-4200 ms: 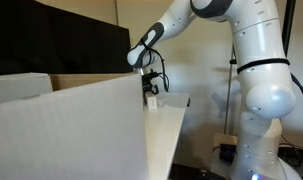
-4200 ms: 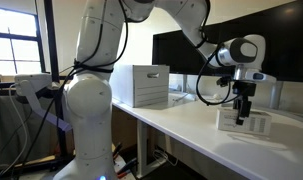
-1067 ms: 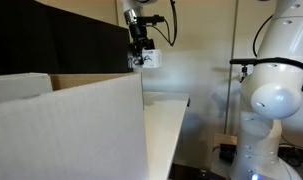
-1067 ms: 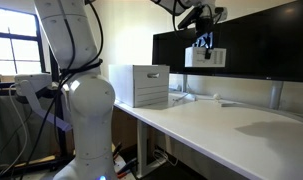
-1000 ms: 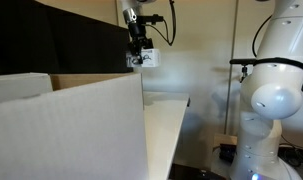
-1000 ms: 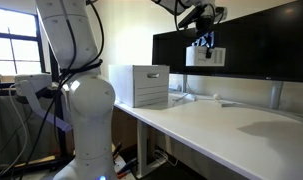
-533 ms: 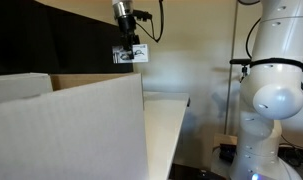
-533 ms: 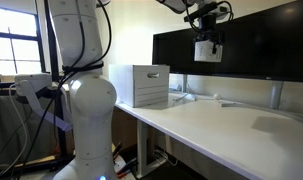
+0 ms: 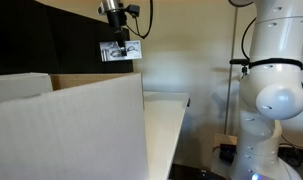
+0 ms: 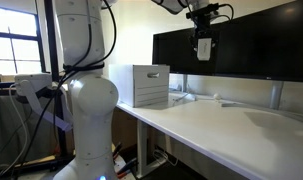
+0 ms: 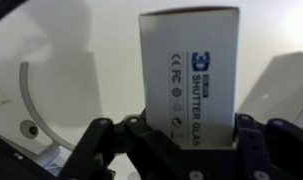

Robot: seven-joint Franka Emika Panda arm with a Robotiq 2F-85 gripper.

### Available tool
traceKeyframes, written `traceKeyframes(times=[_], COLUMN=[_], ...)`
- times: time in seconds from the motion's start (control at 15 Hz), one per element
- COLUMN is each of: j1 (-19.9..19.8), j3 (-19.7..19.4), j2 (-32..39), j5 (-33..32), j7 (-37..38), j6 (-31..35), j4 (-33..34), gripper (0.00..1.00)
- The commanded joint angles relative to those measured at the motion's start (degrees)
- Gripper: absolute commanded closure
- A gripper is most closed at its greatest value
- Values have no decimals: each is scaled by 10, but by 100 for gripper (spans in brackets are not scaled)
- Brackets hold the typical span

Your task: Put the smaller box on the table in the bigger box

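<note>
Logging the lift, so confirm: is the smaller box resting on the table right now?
No, the smaller box hangs clamped in the pincer, high above the table.

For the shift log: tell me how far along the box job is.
Done: the smaller box is off the table, clamped in the gripper. In hand: it hangs high in the air by the bigger box; whether it is over the opening cannot be told. Left: lower it into the bigger box and let go.
</note>
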Motion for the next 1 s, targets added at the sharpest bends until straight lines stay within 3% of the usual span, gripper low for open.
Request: traceKeyframes(times=[0.0,0.6,0.93], j1=[8,21,35], j3=[5,-7,-3], j2=[-25,-114,-124], j5=[-12,0,2], j7=[-107,-380,-461], j6=[-19,-8,-6], j4=[6,-47,-68], gripper=[66,66,66])
